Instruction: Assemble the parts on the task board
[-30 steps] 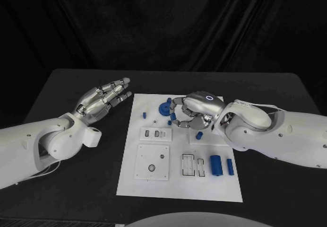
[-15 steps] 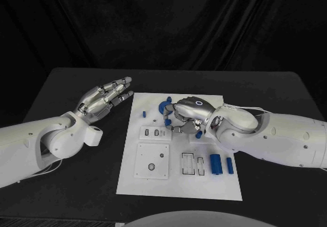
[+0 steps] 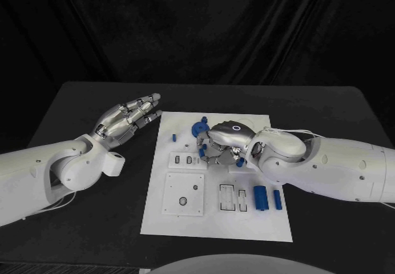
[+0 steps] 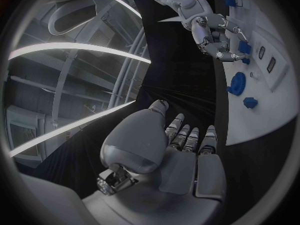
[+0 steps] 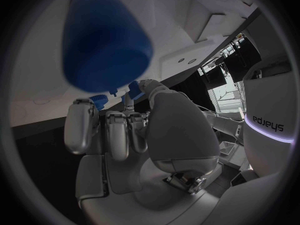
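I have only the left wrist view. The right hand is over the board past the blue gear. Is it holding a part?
Observer: I cannot tell. In the right wrist view the right hand has its fingers reaching to two small blue parts, but no grip is plain.
Operator: What sits on the board's near left, beyond my picture's rim?
Observer: In the head view, a white square plate with a dark oval opening lies there on the task board. No blue part is on it.
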